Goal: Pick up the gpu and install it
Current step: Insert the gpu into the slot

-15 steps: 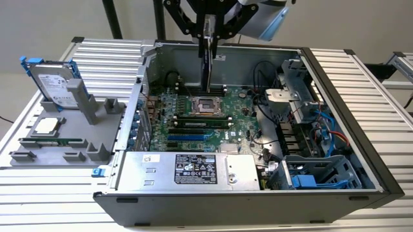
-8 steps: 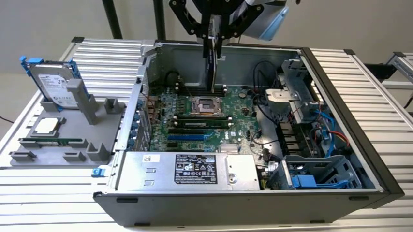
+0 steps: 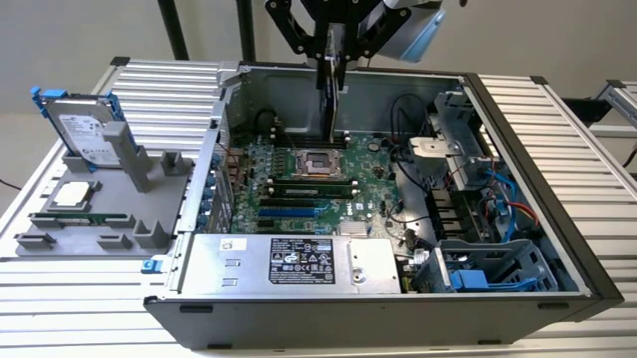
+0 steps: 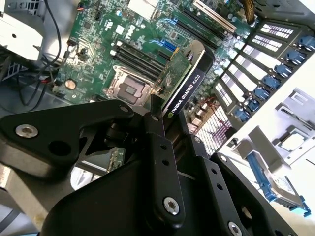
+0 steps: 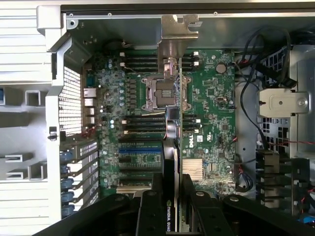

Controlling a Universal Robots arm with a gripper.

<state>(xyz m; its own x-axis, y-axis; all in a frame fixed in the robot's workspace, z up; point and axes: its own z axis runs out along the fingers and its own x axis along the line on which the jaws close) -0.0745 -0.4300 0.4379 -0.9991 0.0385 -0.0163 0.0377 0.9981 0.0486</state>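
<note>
Fingers (image 4: pixel 160 147) are closed flat on either face of the gpu (image 4: pixel 184 81), pinching it at one end so the green board and its black cooler run away from the grip. In the exterior view the gpu (image 3: pixel 332 97) hangs on edge in the upper middle of the frame. It is above the motherboard (image 3: pixel 309 179) of the open computer case (image 3: pixel 398 321), roughly over the CPU socket (image 3: pixel 321 160). It looks clear of the board, though I cannot tell by how much. In the first wrist view the card is seen edge-on, with its silver bracket (image 5: pixel 174 29) at the far end.

The step in hand reads as carrying the card over the case toward an expansion slot (image 3: pixel 289 212), which lies lower in the frame than the socket. To do it well, the grip should stay firm and square (a card pinched at one end can swing), and travel should be slow and high enough to clear the memory slots and the loose cables (image 3: pixel 408 112) at the exterior view's right. The contact edge has to end parallel to the slot, with the bracket toward the rear slot openings (image 3: pixel 211 198) at the exterior view's left.
</note>
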